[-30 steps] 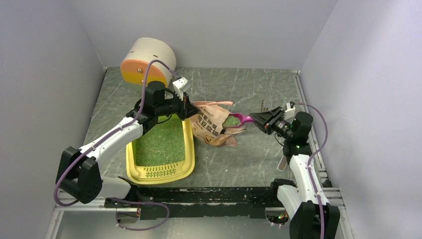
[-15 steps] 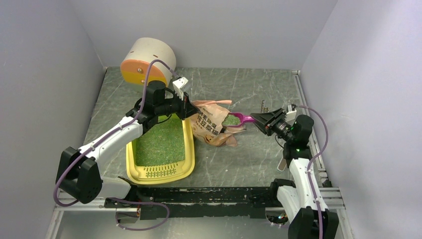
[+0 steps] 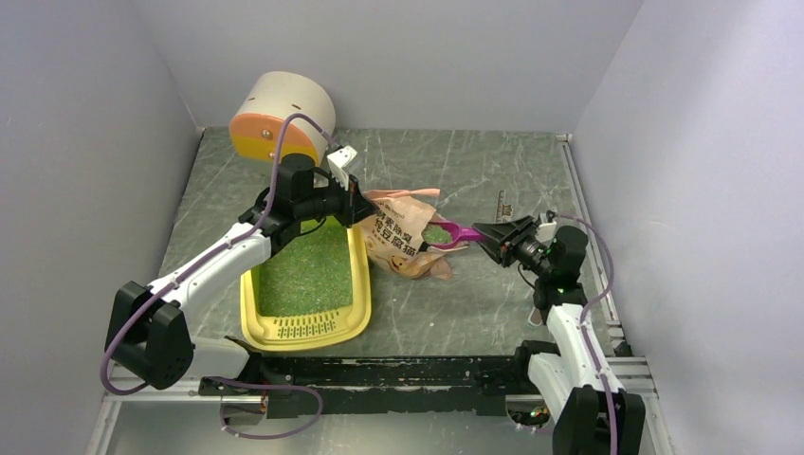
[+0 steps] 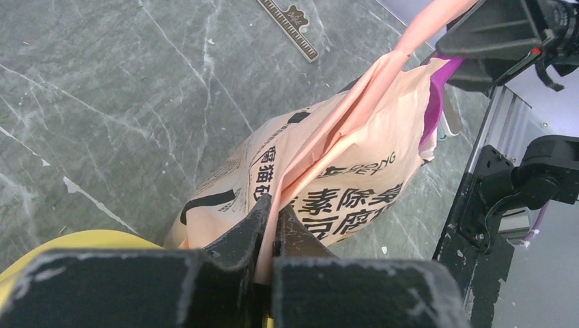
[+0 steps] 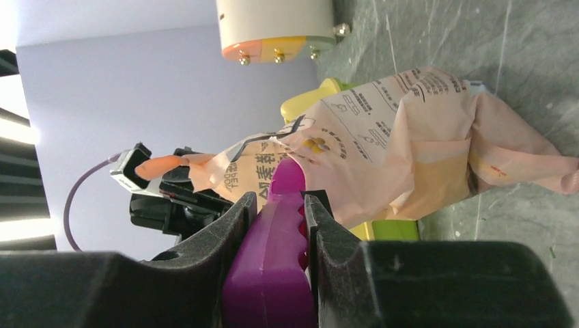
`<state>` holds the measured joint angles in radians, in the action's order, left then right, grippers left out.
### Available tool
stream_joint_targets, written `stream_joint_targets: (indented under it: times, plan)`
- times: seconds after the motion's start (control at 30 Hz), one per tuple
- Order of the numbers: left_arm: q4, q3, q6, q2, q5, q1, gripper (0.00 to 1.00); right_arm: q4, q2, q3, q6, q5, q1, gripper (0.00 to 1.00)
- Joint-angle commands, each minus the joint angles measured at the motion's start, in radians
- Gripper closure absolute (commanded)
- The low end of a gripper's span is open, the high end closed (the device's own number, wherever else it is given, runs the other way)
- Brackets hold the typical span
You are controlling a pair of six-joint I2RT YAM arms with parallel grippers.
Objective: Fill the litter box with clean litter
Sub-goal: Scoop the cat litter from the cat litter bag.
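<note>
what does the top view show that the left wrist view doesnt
Top only: green litter covering the box floor, a heap of it in the scoop, and the white cylinder. Left wrist only: the left gripper seen close, shut on a fold of the bag. Both: the bag, the scoop's magenta, the right gripper on its handle, and a bit of yellow box.
</note>
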<state>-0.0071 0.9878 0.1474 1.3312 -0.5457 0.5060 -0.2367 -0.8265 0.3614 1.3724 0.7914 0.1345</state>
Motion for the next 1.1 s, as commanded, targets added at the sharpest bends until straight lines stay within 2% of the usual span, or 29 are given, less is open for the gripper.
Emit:
stream_joint_targets:
  times: [0.0,0.07,0.17,0.23,0.3,0.37,0.4,0.43,0.47,0.53,0.67,0.7,0.8,1.07]
  plan:
    - [0.091,0.002,0.034,-0.046,0.003,0.001,0.95,-0.081,-0.037,-0.003,0.06,-0.028,-0.072,1.0]
    - [0.088,0.008,0.035,-0.043,0.003,0.002,0.95,-0.157,-0.08,-0.017,0.089,0.01,-0.09,1.0]
    - [0.067,0.017,0.028,-0.047,0.003,0.003,0.95,-0.226,-0.056,-0.077,0.159,-0.021,-0.046,1.0]
    - [0.072,0.006,0.026,-0.061,0.011,0.005,0.95,-0.327,-0.055,-0.119,0.251,-0.08,-0.109,1.0]
    - [0.09,-0.007,0.036,-0.064,0.021,0.005,0.95,-0.395,-0.113,-0.106,0.256,-0.065,-0.191,1.0]
    - [0.085,0.003,0.039,-0.056,0.011,0.006,0.95,-0.416,-0.146,-0.133,0.27,-0.016,-0.155,1.0]
    - [0.076,0.01,0.038,-0.055,0.004,0.006,0.95,-0.48,-0.12,-0.171,0.319,-0.031,-0.107,1.0]
    - [0.074,0.012,0.038,-0.058,0.002,0.01,0.95,-0.491,-0.092,-0.177,0.324,-0.074,-0.122,1.0]
    - [0.08,0.006,0.037,-0.062,0.006,0.012,0.95,-0.399,-0.077,-0.136,0.271,-0.1,-0.174,1.0]
    - [0.09,-0.001,0.039,-0.067,0.023,0.013,0.95,-0.23,-0.053,-0.056,0.152,-0.094,-0.196,1.0]
    - [0.074,0.006,0.035,-0.065,0.005,0.015,0.95,-0.281,-0.024,-0.094,0.188,0.003,-0.029,1.0]
    - [0.07,0.004,0.032,-0.068,0.011,0.015,0.95,-0.248,-0.03,-0.077,0.166,0.036,-0.007,1.0]
    - [0.075,-0.01,0.03,-0.079,0.023,0.016,0.95,-0.132,0.005,-0.045,0.109,0.031,0.005,1.0]
    - [0.077,-0.007,0.059,-0.071,0.067,0.016,0.95,-0.068,0.1,-0.085,0.117,0.011,0.029,1.0]
